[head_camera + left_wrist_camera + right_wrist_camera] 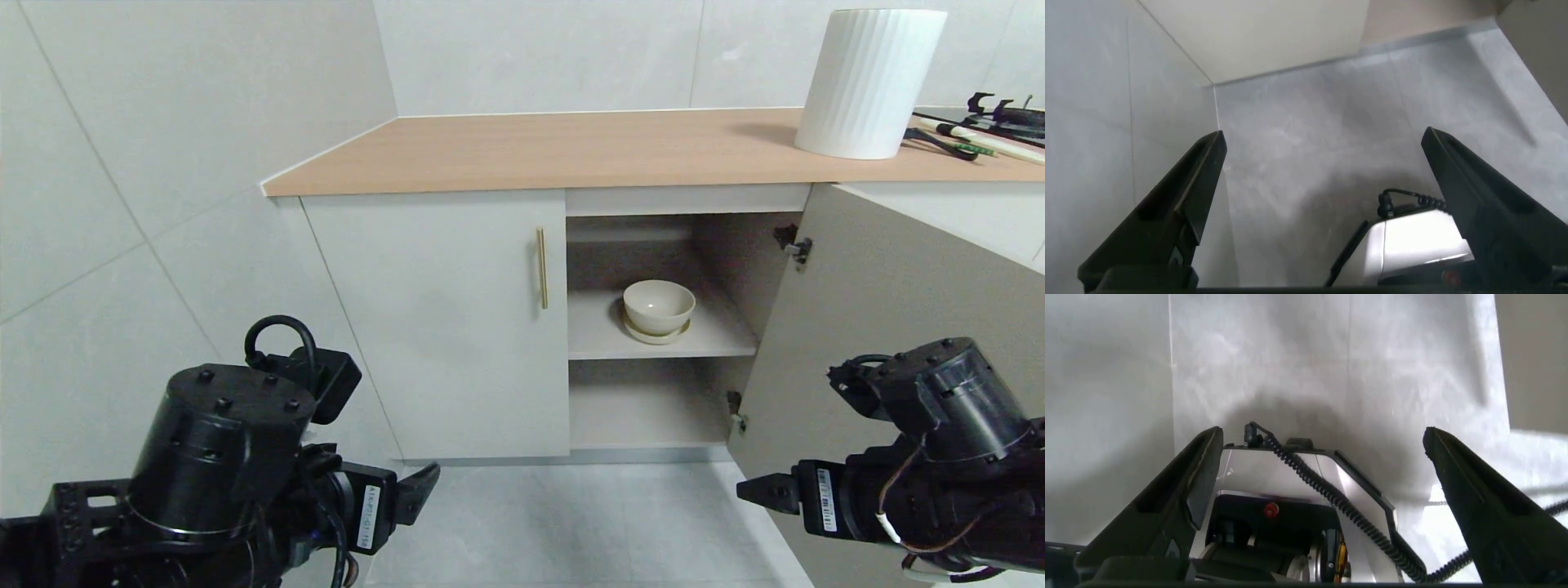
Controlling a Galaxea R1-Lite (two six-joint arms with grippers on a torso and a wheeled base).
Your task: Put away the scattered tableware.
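Left gripper (1324, 137): jaws spread wide with nothing between them. It hangs low over the floor in front of the closed door (441, 327).
Right gripper (1323, 437): jaws equally wide apart and holding nothing. It sits low beside the open door (857, 310).
Task item, bowl (659, 305): upright, resting on the plate (645, 336), well inside the cabinet.
Task item, plate: flat on the upper shelf (718, 331), directly under the bowl, with its rim showing around the bowl's foot.
Reason for stacking: judged as space saving. The wider piece goes beneath so the pair sits stable.
Container, cabinet (686, 200): the right-hand compartment is exposed. The upper shelf holds the bowl-and-plate stack, and a lower shelf (645, 412) lies beneath it.
Closed door: shut flush, with a brass handle (541, 268) along its inner edge.
Open door: swung out toward the right arm, giving access to both shelves.
Countertop (571, 147): carries a white ribbed cylinder (869, 82) and, just beside it, some dark tools (980, 131). No tableware is visible on it.
Task status: judged near completion. Storage appears done and the door is not yet shut.
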